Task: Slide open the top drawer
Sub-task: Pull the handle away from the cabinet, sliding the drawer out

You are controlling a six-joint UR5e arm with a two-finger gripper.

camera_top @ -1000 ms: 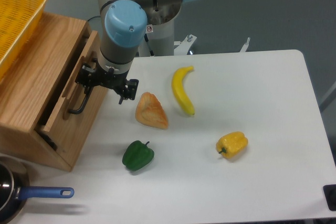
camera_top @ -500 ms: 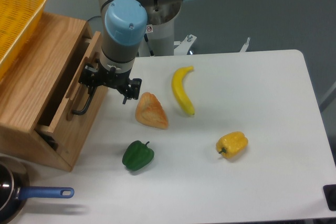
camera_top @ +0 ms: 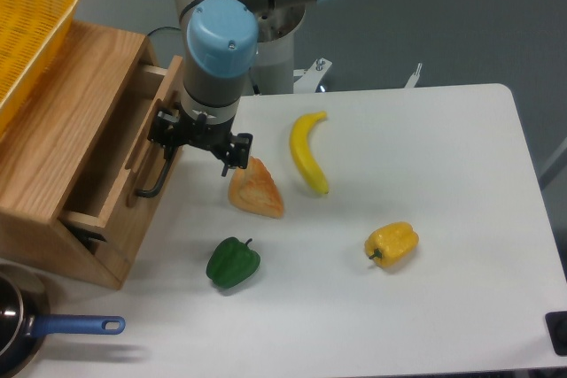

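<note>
No readable writing; small round red-and-white sticker on robot base (camera_top: 282, 59), text too small to tell.

Top drawer (camera_top: 124, 161) partly out of wooden cabinet (camera_top: 53, 143), interior visible. Long axis of front runs from far end near arm to near end by cabinet's front corner; front faces right toward table (camera_top: 425, 219).

Claw (camera_top: 197, 139) at black bar handle (camera_top: 159, 173), upper end; finger on drawer side hidden, grip cannot tell.

Bread slice (camera_top: 255, 188) just right of claw, banana (camera_top: 306, 151) further right.
</note>
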